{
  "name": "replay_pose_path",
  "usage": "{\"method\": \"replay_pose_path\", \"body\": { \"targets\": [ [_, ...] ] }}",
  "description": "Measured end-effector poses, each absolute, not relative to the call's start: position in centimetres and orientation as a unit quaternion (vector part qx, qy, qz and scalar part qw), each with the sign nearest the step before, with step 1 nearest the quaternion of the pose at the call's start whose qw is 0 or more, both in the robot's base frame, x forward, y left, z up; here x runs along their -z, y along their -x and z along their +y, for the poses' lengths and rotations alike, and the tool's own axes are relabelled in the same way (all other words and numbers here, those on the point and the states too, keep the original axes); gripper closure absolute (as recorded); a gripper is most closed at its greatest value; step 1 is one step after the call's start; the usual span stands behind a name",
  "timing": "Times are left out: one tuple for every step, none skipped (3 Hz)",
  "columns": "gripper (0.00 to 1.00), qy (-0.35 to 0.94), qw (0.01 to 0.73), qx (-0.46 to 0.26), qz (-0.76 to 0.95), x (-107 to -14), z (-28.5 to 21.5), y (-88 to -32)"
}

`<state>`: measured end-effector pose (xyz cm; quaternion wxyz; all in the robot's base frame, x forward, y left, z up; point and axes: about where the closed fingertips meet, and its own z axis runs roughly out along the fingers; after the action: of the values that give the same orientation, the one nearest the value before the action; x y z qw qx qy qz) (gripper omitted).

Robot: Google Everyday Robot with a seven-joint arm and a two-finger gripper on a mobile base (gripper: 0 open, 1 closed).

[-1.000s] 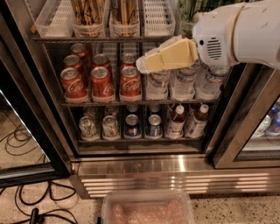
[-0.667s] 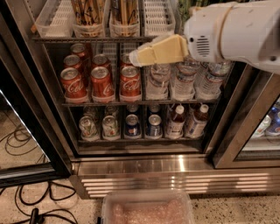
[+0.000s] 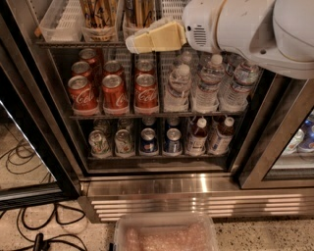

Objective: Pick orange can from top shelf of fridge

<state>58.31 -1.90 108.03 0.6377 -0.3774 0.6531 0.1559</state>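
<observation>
Overhead, the gripper (image 3: 133, 44), fingers (image 3: 164, 35) open, fronts a top shelf (image 3: 64, 44) tray (image 3: 128, 28) holding the orange can (image 3: 139, 11).

Gripper (image 3: 135, 44) hangs at front edge of top shelf (image 3: 64, 44), just below orange can (image 3: 139, 11) standing on it; red cola cans (image 3: 115, 93) under that shelf.

Seven red cans (image 3: 114, 93), two brown bottles (image 3: 197, 136), one end effector (image 3: 133, 44) at top shelf (image 3: 61, 44)

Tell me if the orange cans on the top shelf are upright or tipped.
Upright: the orange cans stand vertical in trays on the top shelf. The gripper hovers at the shelf's front edge.
</observation>
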Motion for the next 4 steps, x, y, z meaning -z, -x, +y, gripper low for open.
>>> {"method": "replay_pose_path", "body": {
  "targets": [
    [0.11, 0.383, 0.645, -0.164, 0.641, -108.4, -0.8, -59.6],
    [0.17, 0.387, 0.645, -0.172, 0.636, -108.4, -0.1, -60.5],
    [0.19, 0.393, 0.641, -0.179, 0.635, -108.3, 0.5, -61.4],
    [0.19, 0.4, 0.631, -0.187, 0.637, -107.8, 1.2, -62.7]
  ]
}}
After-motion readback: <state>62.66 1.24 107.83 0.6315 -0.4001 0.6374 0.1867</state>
